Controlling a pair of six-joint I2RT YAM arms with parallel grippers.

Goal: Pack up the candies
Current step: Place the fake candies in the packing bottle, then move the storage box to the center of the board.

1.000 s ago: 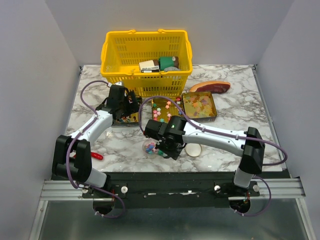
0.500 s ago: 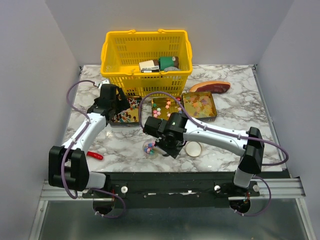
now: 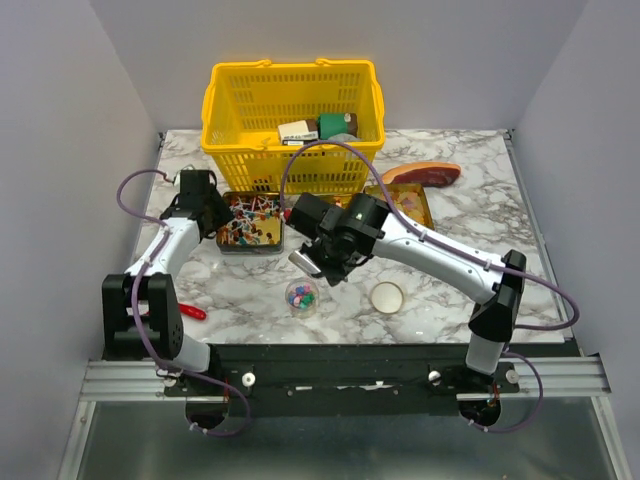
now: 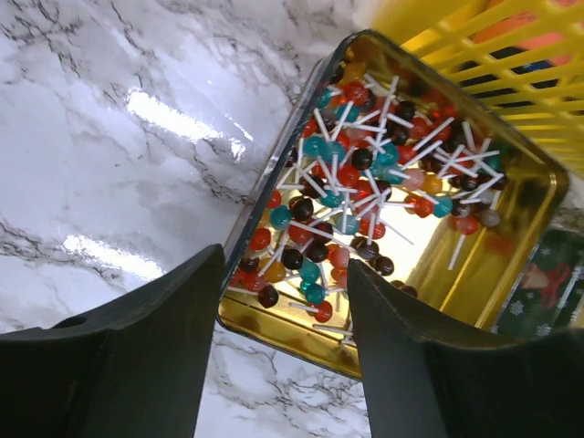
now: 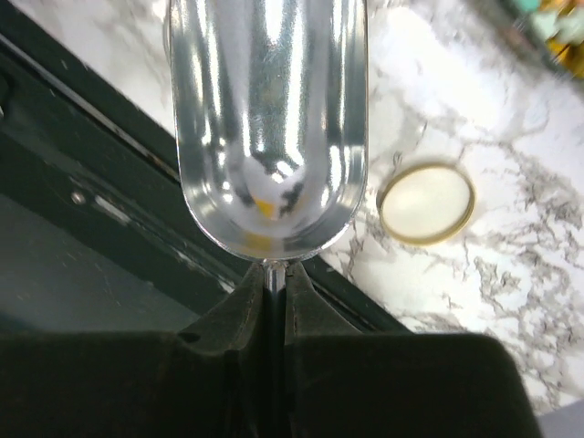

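A yellow basket stands at the back, meat slab beside it, round lid nearer.

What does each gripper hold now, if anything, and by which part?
The right gripper holds a metal scoop by its thin handle, just behind the bowl. The left gripper holds nothing; its jaws stand open near the tin of lollipops.

R claw lifted scoop off jar; L claw backed off tin.
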